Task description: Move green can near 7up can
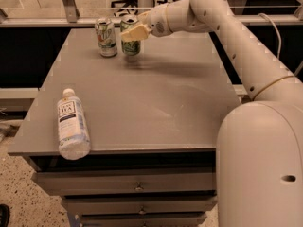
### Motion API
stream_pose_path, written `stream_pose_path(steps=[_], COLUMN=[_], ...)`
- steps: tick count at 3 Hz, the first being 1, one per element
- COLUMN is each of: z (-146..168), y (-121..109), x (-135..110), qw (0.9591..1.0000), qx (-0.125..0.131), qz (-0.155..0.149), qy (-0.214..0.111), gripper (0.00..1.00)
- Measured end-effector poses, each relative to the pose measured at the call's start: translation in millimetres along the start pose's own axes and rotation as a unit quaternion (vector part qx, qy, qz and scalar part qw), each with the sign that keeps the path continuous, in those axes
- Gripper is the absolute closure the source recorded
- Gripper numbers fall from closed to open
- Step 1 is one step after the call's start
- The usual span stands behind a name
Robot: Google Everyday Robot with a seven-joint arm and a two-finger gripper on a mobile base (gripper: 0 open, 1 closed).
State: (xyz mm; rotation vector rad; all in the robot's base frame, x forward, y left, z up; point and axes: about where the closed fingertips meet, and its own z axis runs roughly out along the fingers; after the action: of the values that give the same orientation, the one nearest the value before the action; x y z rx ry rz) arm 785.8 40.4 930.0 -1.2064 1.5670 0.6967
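Note:
The green can (131, 45), green with pale markings and a silver top, stands upright near the back of the grey table (156, 103). My gripper (134, 30) is shut on the can, its pale fingers wrapped across the upper half. The 7up can (106, 37), mostly white with green patches, stands upright just left of the green can with a small gap between them. My white arm reaches in from the right.
A clear plastic tea bottle (72, 129) with a white cap lies on its side near the table's front left edge. Drawers (137, 187) sit under the tabletop. A railing and chairs stand behind the table.

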Motion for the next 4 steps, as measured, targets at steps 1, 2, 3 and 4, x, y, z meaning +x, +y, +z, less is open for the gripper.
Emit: stream_pose_path(steps=[1, 2, 3, 4], z=[16.4, 24.9, 29.2, 32.1], y=[-3.0, -5.4, -6.5, -5.7], x=[3.5, 6.8, 9.2, 11.8], qw=[1.0, 0.9999, 0.9998, 0.9997], qx=[-0.004, -0.005, -0.005, -0.009], qz=[0.005, 0.008, 0.011, 0.017], qy=[0.007, 0.012, 0.014, 0.014], gripper=[0.87, 0.63, 0.41, 0.1])
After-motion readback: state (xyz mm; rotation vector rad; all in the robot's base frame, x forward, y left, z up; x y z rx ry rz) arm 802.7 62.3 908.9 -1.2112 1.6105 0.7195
